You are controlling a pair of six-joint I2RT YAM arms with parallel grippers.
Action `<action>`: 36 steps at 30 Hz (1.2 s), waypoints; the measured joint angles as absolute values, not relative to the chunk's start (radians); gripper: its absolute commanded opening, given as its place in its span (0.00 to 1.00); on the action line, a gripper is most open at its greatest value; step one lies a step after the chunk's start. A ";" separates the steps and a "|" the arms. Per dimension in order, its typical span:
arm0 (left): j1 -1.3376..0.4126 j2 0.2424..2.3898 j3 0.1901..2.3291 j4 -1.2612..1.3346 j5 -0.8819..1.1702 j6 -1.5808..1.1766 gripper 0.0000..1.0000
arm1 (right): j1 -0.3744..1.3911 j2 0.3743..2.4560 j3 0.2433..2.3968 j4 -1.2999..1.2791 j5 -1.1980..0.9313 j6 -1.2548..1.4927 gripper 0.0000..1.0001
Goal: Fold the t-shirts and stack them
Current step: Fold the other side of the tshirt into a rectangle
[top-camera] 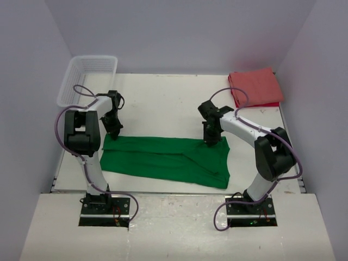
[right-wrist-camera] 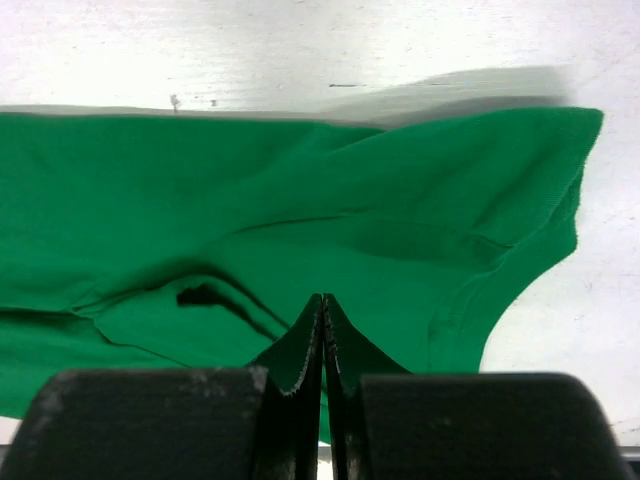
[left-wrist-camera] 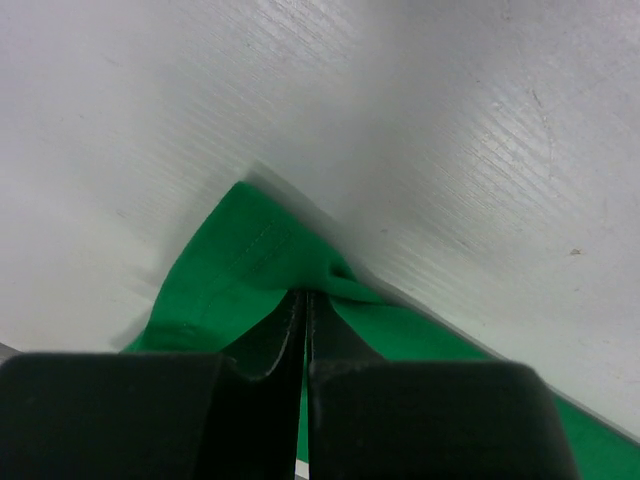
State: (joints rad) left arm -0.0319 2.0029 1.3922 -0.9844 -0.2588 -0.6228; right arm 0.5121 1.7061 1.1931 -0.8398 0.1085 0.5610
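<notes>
Surface: a white table (top-camera: 163, 103) enclosed by plain pale walls (top-camera: 179, 32), with both arms mounted at its near edge.
Top view only: the whole layout, namely the green t-shirt (top-camera: 163, 160) spread as a wide band across the near half of the table, two red t-shirts (top-camera: 254, 87) folded and stacked at the far right corner, and a white mesh basket (top-camera: 87, 76) at the far left corner.
Left wrist view only: a hemmed corner of the green t-shirt (left-wrist-camera: 250, 260) puckered at the fingertips, with bare table beyond.
Right wrist view only: creases, a hemmed edge and a small dark gap under a fold in the green t-shirt (right-wrist-camera: 300, 200).
Left gripper (top-camera: 114, 130) (left-wrist-camera: 305, 300): jaws fully together, pinching the shirt's far left corner.
Right gripper (top-camera: 209, 140) (right-wrist-camera: 322, 305): jaws fully together, tips over the cloth near its far right corner; whether cloth is pinched cannot be told.
Count: three t-shirts, one basket, two arms.
</notes>
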 measured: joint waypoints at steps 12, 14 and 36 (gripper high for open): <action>-0.015 1.802 1.263 -0.862 -0.213 -0.605 0.00 | 0.535 1.725 1.194 -0.799 0.032 0.534 0.10; -0.023 1.747 1.244 -0.847 -0.217 -0.604 0.00 | 0.545 1.734 1.195 -0.771 0.002 0.522 0.42; -0.080 1.662 1.202 -0.802 -0.231 -0.565 0.00 | 0.603 1.747 1.184 -0.648 -0.131 0.479 0.43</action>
State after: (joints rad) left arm -0.0799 1.6623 1.2018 -0.8021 -0.2314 -0.5652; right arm 0.6025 1.7473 1.1835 -0.6479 -0.1307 0.4793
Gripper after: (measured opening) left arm 0.002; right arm 0.439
